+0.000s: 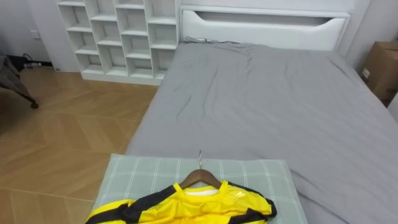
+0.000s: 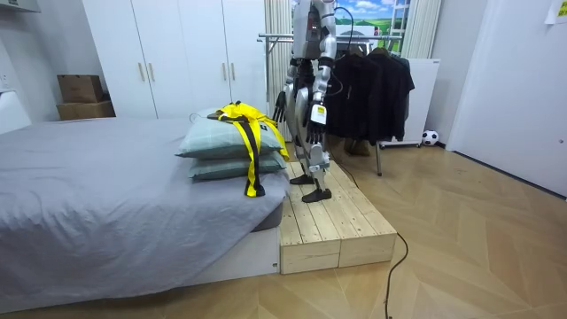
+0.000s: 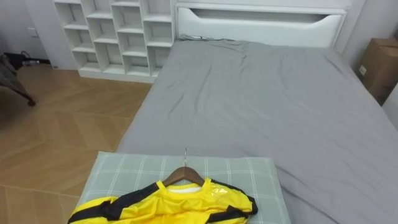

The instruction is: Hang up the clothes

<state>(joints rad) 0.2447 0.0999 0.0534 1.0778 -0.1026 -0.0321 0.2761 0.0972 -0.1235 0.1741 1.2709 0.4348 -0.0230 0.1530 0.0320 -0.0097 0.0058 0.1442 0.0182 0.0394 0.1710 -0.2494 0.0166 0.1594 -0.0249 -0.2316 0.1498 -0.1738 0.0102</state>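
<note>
I look down through the robot's head camera. At 6 o'clock, right below me, lies the yellow shirt with black stripes. It is on a wooden hanger. The hanger's thin metal hook sticks out of the neck and points to 12 o'clock. Shirt and hanger rest on a pale green checked pillow. The pillow sits on the near end of the big grey bed. The bed's white headboard is far off at 12 o'clock. A white shelf with many square holes stands at 11 o'clock, and a brown box is at 2 o'clock.

From the room camera I see the robot standing upright on a low wooden step, just beside the pillow end of the bed and facing it. The checked pillow lies on top of a second pillow. One part of the shirt hangs down over both of them.

The left hand hangs low by the robot's hip, apart from the shirt. The right hand is low in front of its body. Both are small in this view, but they are open. Neither one touches the shirt.

Behind the robot stands a clothes rack with dark clothes on it.
</note>
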